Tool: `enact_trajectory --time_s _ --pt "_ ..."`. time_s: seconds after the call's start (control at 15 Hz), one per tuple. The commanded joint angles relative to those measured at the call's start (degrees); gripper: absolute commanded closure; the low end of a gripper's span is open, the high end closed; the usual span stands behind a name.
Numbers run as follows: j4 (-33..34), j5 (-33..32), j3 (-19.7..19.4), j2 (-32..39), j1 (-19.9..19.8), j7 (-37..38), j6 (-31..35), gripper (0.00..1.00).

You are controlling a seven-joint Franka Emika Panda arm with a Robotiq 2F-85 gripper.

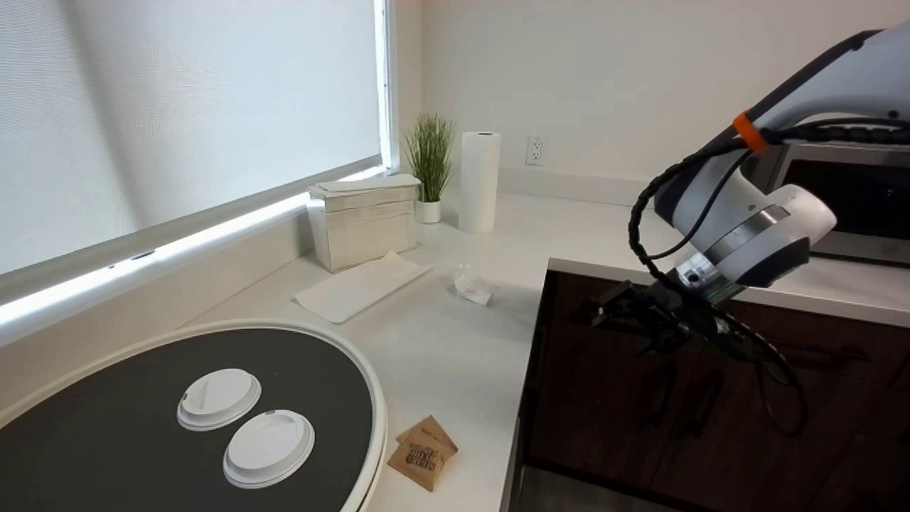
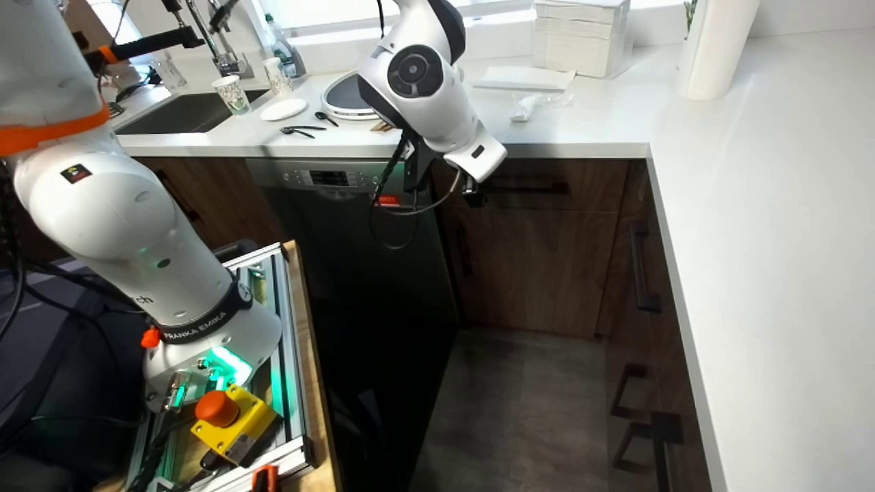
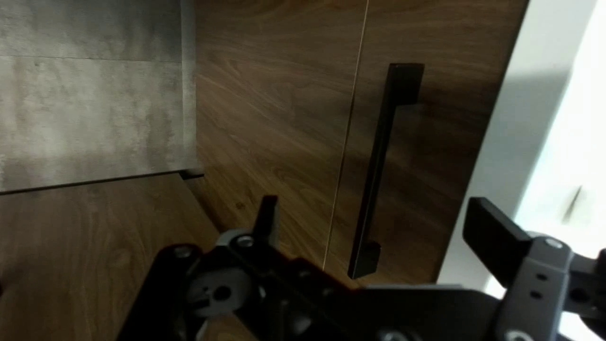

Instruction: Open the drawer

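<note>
Under the far desk (image 2: 591, 126), right of the dishwasher (image 2: 342, 266), your drawer (image 3: 426, 180) is closed. You have the fingers (image 3: 494, 232) spread wide in front of it; the wrist view shows its handle (image 3: 376, 166) between them. Up on the desk, in an exterior view, two lids (image 1: 269, 448) lie on a round tray (image 1: 323, 377).

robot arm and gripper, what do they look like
The arm is white and rounded, with dark panels, orange straps, a small square sticker and a black band reading FRANKA EMIKA. Black cables run along it. The gripper is mostly black with touches of grey, and has two blocky fingers.
</note>
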Motion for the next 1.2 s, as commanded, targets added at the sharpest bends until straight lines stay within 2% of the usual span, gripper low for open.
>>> enact_trajectory --time_s 0.0,0.13,0.2,0.4,0.67,0.8,0.87,1.13 --pt "6.51 10.53 0.92 10.91 -2.45 -12.8 -7.08 0.0" --pt "9.93 13.01 1.31 16.11 -3.71 -16.53 -11.89 0.0" --pt "5.34 7.72 8.46 8.58 -9.87 -12.28 -5.51 0.0" --pt "8.93 9.26 8.3 13.87 -10.36 -14.91 -7.94 0.0" --pt "9.8 9.43 8.4 14.54 -10.34 -15.04 -7.91 0.0" --pt "11.91 11.48 11.33 16.32 -12.79 -14.85 -6.38 0.0" --pt "12.91 13.41 7.62 17.75 -9.23 -14.16 -7.6 0.0" --pt "15.77 15.97 8.5 19.49 -10.46 -13.29 -6.63 0.0"
